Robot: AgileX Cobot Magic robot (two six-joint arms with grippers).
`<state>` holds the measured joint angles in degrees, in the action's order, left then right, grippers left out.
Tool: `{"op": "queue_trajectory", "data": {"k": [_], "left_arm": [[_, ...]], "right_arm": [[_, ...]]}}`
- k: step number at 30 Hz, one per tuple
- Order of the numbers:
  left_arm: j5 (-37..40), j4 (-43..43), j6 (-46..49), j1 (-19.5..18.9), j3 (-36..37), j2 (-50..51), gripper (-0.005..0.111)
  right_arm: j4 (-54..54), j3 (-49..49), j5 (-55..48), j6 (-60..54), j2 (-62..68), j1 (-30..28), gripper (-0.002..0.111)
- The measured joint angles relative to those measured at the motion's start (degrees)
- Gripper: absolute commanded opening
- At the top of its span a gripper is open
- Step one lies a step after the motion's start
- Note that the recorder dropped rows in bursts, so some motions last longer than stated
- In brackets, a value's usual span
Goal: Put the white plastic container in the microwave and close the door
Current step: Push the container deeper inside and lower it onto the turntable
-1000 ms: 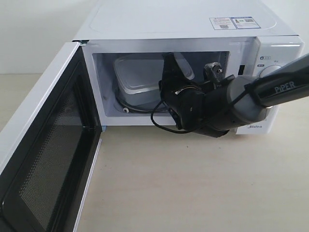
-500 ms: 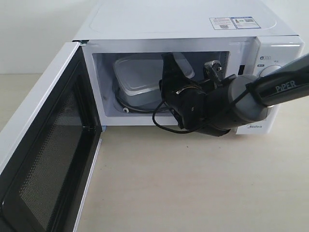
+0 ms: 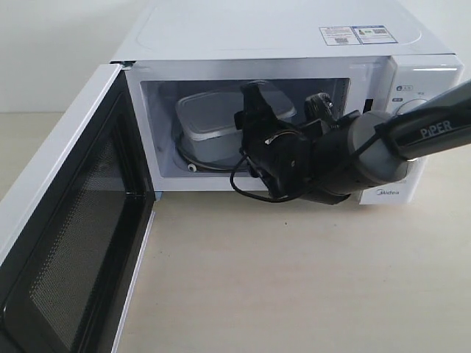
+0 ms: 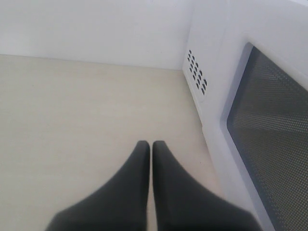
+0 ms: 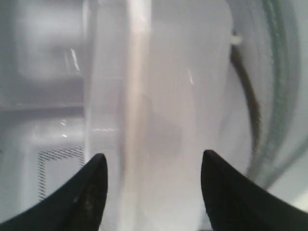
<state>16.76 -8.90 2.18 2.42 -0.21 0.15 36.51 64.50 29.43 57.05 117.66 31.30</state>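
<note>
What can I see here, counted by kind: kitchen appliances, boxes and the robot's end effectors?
microwave: 1
white plastic container: 1
end effectors: 2, the left end effector and the right end effector
total: 4

Your microwave (image 3: 280, 29) wears a smooth white shell with a soft sheen; the stickers (image 3: 353, 34) at one o'clock on its top look like printed paper. At eight o'clock the door (image 3: 81, 235) shows you a glossy black inner face around fine dark mesh. The container (image 3: 210, 118) is translucent white plastic, smooth and dully shiny. The table (image 3: 294, 279) is pale, matt, faintly grained like wood. Left gripper (image 4: 150, 144) and right gripper (image 5: 153, 156) both have matt black fingers; the arm (image 3: 368, 158) at three o'clock is satin grey.
</note>
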Motion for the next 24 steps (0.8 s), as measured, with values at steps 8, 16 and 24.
{"op": "queue_trajectory", "data": {"k": [8, 16, 24], "left_arm": [[0.00, 0.00, 0.00, 0.00, 0.00, 0.00, 0.004], [0.00, 0.00, 0.00, 0.00, 0.00, 0.00, 0.004], [0.00, 0.00, 0.00, 0.00, 0.00, 0.00, 0.004]], "right_arm": [[-0.54, 0.00, -8.46, -4.68, -2.60, 0.00, 0.055], [-2.63, 0.00, -16.78, -18.74, -6.93, 0.00, 0.055], [-5.13, 0.00, -31.57, -32.37, -10.36, 0.00, 0.055]]}}
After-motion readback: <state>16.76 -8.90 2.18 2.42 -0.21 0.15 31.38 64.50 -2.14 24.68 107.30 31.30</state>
